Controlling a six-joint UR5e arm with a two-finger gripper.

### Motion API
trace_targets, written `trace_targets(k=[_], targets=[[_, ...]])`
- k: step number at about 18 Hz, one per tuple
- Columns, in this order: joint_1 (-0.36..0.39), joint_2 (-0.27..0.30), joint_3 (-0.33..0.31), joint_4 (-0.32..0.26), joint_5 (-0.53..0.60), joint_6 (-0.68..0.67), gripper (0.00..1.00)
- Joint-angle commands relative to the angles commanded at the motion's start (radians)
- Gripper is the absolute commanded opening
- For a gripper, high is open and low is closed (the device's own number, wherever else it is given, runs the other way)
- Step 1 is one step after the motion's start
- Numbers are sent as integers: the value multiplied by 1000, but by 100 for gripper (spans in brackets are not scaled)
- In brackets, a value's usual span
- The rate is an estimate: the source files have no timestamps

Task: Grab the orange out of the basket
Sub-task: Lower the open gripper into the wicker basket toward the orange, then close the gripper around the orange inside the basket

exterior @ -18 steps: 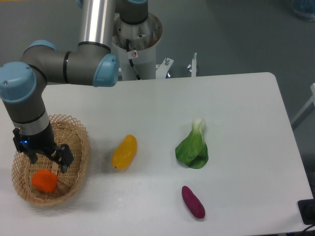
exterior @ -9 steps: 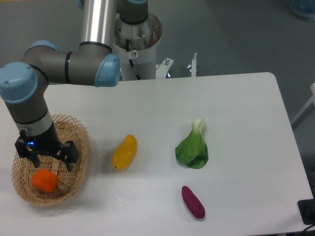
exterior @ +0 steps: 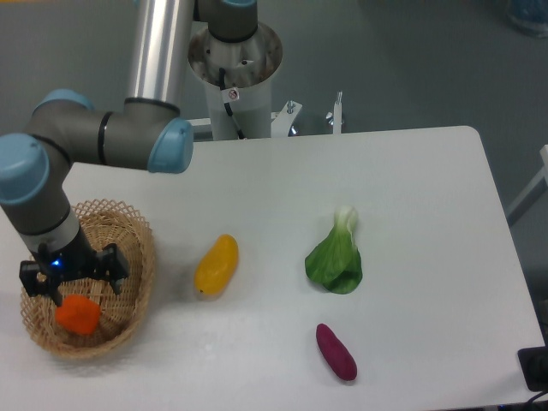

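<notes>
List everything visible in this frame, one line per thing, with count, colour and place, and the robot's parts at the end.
Oval woven wicker basket: one, tan, at the table's left edge.
Small round orange: one, bright red-orange, inside the basket.
Elongated mango-like fruit: one, yellow-orange, on the table right of the basket.
Leafy bok choy: one, green with a white stem, mid-table.
Oblong sweet potato: one, purple, near the front edge, below the bok choy.
Table: one, white.
Robot arm: one, grey with blue joint caps, reaching from its base behind the table to the basket.
Gripper: one, black, fingers spread open just above the orange.
</notes>
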Motion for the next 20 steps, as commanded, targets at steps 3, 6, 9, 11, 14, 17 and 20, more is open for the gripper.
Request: trace_targets(k=[3,6,9,11,14,17,20], targets=[[-15,-32,23,3,-8,-15,100],[-15,-49,34,20,-32,-63,100],[-15,-66,41,21,-31,-101,100],[-15,-90,81,17,-32,-115,100],[-15,-88,72,9,-26,-135,100],[-14,-88,58,8,-25,-160,100],[-15,-92,58,8,-5,-196,100]])
